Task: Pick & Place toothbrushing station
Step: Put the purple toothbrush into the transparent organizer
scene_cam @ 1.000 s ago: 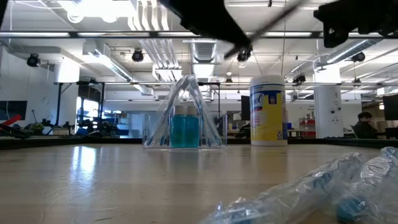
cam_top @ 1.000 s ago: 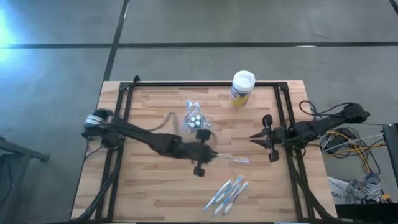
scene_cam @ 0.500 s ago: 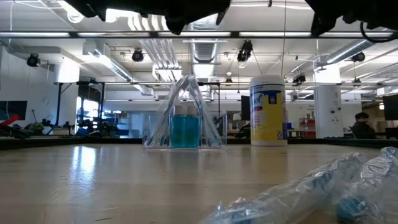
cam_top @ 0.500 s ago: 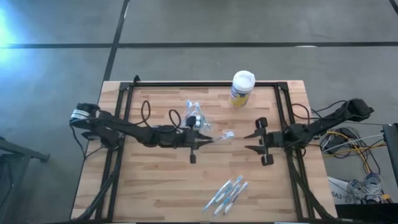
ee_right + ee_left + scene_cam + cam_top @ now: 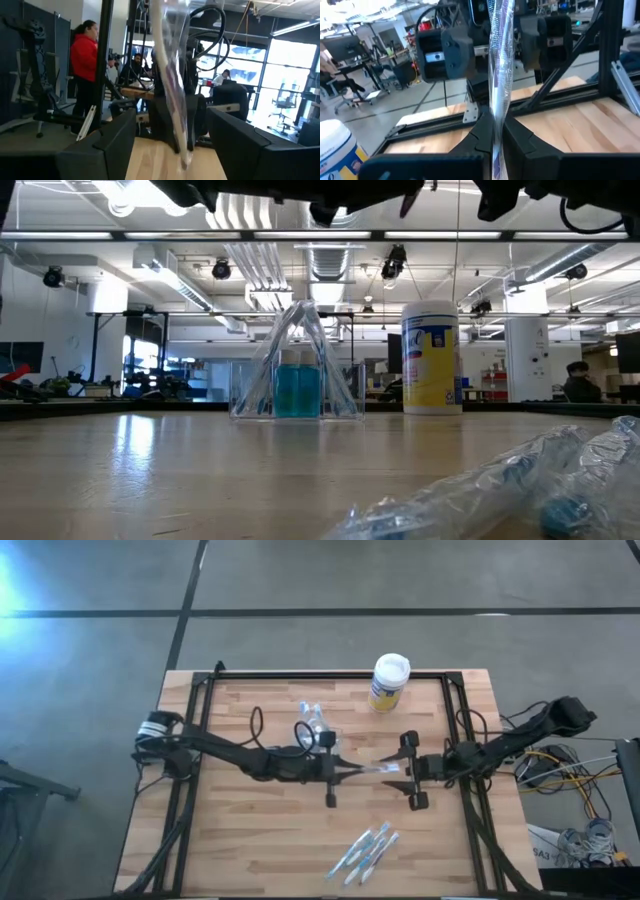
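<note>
While left end effector (image 5: 345, 772) pinches wrapped toothbrush (image 5: 378, 769) mid-table, right end effector (image 5: 400, 769) straddles it, fingers spread.

Two slim dark arms (image 5: 240, 755) trailing looped black cables (image 5: 305, 732)

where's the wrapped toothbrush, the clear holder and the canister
wrapped toothbrush (image 5: 501, 75), left wrist view, mid shaft
clear holder (image 5: 297, 365), low view, front wall
canister (image 5: 389, 682), high view, white lid

Open-plan robotics lab or workshop: exposed silver ceiling ducts (image 5: 250, 265), long fluorescent strip lights (image 5: 300, 235), black rolling office chairs (image 5: 347, 92), grey concrete floor (image 5: 400, 575).
</note>
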You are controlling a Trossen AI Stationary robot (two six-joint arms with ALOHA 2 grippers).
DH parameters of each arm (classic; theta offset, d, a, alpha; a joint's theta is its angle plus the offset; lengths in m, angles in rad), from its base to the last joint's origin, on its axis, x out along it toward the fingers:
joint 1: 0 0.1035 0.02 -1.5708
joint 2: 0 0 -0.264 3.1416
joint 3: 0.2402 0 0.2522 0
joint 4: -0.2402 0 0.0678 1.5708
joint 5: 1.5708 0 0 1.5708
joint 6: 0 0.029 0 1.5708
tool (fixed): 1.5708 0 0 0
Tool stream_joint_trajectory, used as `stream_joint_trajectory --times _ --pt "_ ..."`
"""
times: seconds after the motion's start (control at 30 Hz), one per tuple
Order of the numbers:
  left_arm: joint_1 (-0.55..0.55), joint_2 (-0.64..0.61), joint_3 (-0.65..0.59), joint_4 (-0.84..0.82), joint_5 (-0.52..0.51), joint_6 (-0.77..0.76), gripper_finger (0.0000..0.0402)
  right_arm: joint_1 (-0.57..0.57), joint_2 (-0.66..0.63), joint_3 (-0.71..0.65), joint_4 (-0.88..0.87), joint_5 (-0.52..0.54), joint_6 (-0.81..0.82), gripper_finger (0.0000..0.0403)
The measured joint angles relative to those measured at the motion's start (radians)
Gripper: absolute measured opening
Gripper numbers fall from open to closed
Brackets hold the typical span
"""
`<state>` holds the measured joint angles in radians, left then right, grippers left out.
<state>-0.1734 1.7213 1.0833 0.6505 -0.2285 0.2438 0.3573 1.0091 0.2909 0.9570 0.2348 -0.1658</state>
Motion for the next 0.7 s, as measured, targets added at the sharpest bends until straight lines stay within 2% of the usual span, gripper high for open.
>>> stream_joint_trajectory --times 0.17,0.47,0.6,0.7 --pt "0.0 0.042 0.037 -0.01 -0.003 0.015 0.0018 -0.002 0.027 -0.015 0.08 -0.003 0.0 0.0225" --pt "0.002 0.102 0.089 -0.01 -0.003 0.026 0.0018 -0.002 0.033 -0.016 0.081 -0.005 0.006 0.02" --pt "0.002 0.1 0.089 -0.008 -0.003 0.026 0.0018 -0.002 0.033 -0.017 0.079 -0.005 0.001 0.0169" --pt "0.002 0.098 0.089 -0.008 -0.002 0.026 0.0018 -0.002 0.033 -0.017 0.072 -0.008 0.0 0.0128"
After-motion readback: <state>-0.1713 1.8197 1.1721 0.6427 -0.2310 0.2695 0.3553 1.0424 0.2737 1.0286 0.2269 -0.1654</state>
